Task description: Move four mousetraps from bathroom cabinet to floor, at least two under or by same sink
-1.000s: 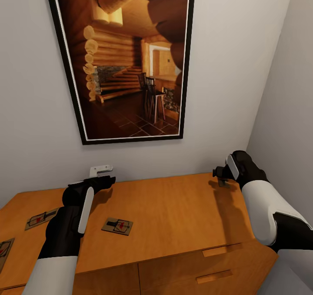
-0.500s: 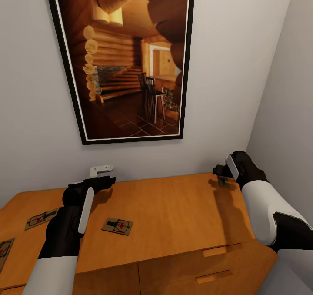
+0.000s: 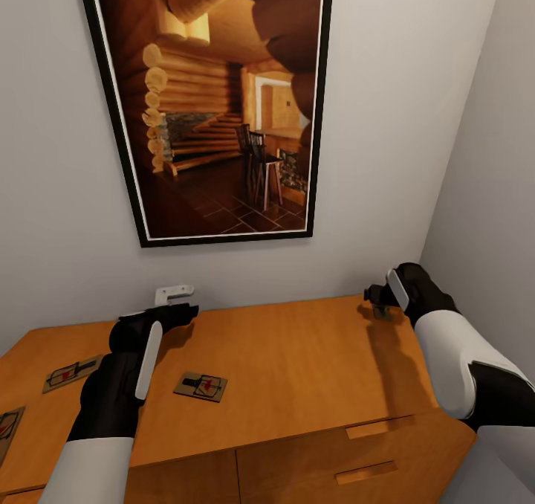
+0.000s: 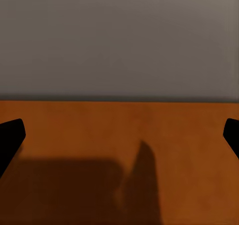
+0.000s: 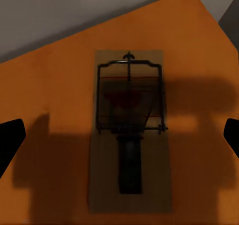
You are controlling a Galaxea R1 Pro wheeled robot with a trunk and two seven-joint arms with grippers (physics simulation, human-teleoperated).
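Observation:
The cabinet (image 3: 297, 363) has an orange-brown top with mousetraps lying flat on it. One mousetrap (image 3: 200, 386) lies near the front, just right of my left forearm. Another mousetrap (image 3: 70, 374) is further left, and a third mousetrap (image 3: 9, 426) is cut off by the left edge. My right gripper (image 3: 377, 296) hovers over the back right corner, open. In the right wrist view a mousetrap (image 5: 130, 130) lies directly below, between the spread fingertips (image 5: 11, 135). My left gripper (image 3: 177, 299) is open above the bare top near the wall, with nothing between its fingertips (image 4: 11, 135).
A large framed picture (image 3: 215, 102) of a log-cabin room hangs on the grey wall behind the cabinet. A side wall (image 3: 490, 192) closes the corner on the right. Two drawer fronts with bar handles (image 3: 365, 472) show at the lower right.
The left arm has drifted very slightly. The mousetraps stay where they were, and the right gripper has shifted slightly too.

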